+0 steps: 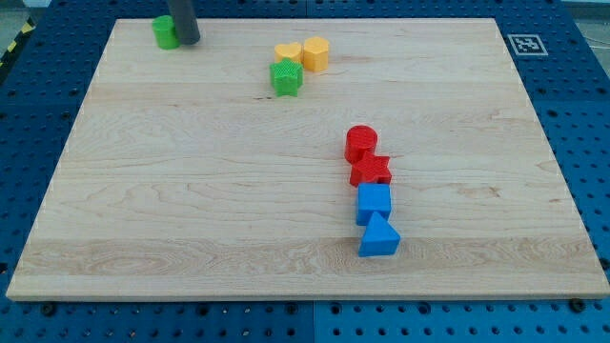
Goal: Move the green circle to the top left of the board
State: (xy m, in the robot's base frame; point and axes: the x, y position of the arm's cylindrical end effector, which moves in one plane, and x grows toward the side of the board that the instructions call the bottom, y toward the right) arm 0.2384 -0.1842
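Note:
The green circle lies near the top left corner of the wooden board. My tip rests right beside it on its right, touching or nearly touching it. Only the lower part of the dark rod shows; the rest leaves the view's top.
A green star sits at the top middle, with two yellow blocks just above and right of it. A red cylinder, a red star, a blue cube and a blue triangle form a column at centre right.

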